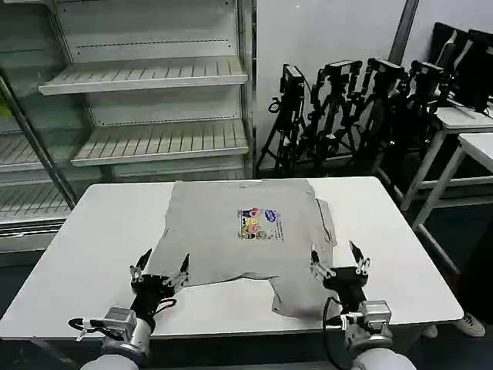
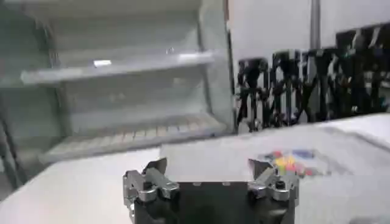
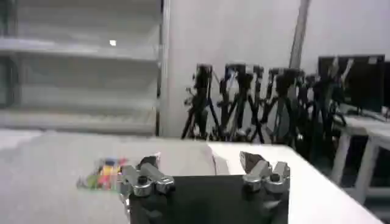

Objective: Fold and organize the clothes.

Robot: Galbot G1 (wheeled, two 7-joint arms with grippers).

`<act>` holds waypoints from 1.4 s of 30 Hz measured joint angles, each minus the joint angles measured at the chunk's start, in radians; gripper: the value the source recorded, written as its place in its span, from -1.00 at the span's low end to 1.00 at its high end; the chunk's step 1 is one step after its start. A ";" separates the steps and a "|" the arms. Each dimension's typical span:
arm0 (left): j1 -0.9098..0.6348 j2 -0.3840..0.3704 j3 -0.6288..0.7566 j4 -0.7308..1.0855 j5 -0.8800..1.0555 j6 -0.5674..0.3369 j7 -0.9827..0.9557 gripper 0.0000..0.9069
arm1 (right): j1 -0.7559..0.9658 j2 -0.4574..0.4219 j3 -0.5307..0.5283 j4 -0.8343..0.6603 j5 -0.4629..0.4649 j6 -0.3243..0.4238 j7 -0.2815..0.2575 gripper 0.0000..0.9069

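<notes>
T-shirt [image 1: 245, 235] is lying spread out on the white table [image 1: 92, 254], its length running left to right across the table, print facing up. Left gripper [image 1: 160, 267] and right gripper [image 1: 339, 260] are hovering at its near side, jaws spread and holding nothing. Right wrist view is showing tripods [image 3: 256, 103] behind the table.

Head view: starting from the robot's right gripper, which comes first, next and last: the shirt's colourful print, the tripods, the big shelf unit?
From the right gripper:
1. Colourful print, on the T-shirt, just ahead.
2. Tripods, beyond the table's far right.
3. Shelf unit, far left, behind the table.
</notes>
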 measured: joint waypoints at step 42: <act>0.025 0.057 -0.042 0.129 -0.183 0.143 -0.014 -0.96 | -0.217 0.073 -0.020 -0.061 -0.049 0.017 -0.027 -1.00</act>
